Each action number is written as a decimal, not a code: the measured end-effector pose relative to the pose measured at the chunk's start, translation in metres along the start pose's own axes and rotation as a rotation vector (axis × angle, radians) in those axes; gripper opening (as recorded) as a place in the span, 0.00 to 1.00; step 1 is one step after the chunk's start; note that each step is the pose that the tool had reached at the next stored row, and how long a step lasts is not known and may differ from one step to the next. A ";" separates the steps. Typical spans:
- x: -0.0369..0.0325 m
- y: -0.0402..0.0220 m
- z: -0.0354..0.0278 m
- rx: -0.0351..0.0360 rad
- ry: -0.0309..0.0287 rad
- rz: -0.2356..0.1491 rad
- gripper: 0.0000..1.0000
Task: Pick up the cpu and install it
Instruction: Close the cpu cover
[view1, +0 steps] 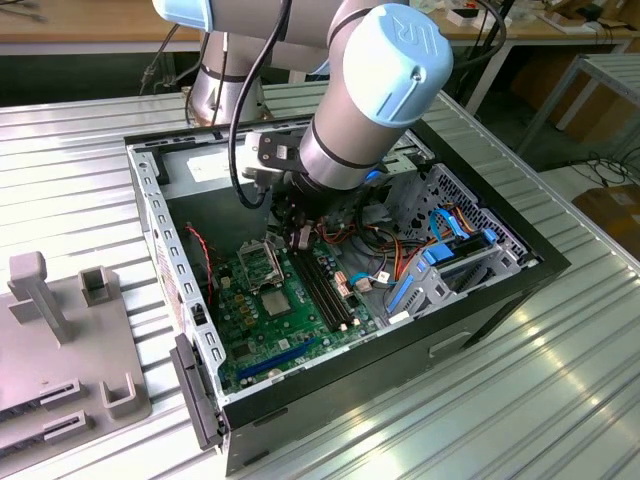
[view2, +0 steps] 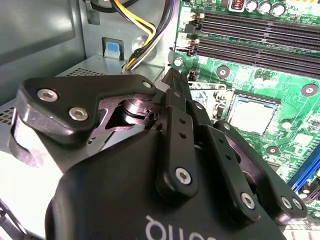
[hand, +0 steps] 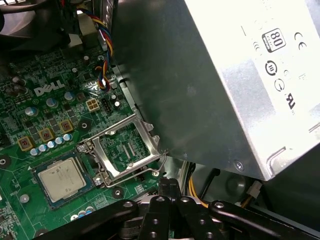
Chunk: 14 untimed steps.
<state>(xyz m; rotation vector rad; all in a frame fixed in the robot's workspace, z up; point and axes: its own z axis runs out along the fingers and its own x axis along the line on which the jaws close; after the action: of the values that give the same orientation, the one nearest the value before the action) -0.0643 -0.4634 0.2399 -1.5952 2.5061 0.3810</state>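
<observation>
The cpu (view1: 277, 300) lies flat in its socket on the green motherboard (view1: 300, 345), a silver square also seen in both wrist views (view2: 252, 116) (hand: 62, 179). Beside it the socket's metal load plate (hand: 127, 150) stands hinged open. My gripper (view1: 297, 236) hangs inside the computer case, above the board just past the open plate and near the power supply. Its black fingers meet in a narrow tip in both wrist views (view2: 173, 79) (hand: 169, 184), shut with nothing between them. It is clear of the cpu.
The open black case (view1: 500, 290) sits on a ribbed metal table. The power supply (hand: 225, 75) looms close beside the gripper. Memory slots (view2: 260, 30), a yellow-and-black cable bundle (view2: 145, 30) and a drive cage with blue cables (view1: 450, 260) crowd the interior. A grey fixture (view1: 60, 340) stands at the exterior view's left.
</observation>
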 end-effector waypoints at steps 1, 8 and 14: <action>0.0000 0.0000 0.0000 0.0000 -0.0001 0.000 0.11; 0.0000 0.0000 0.0000 -0.0003 -0.0007 0.000 0.11; 0.0000 0.0000 0.0000 -0.0004 -0.0010 0.000 0.11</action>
<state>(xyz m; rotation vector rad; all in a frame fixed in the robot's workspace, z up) -0.0643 -0.4634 0.2399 -1.5948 2.5055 0.3822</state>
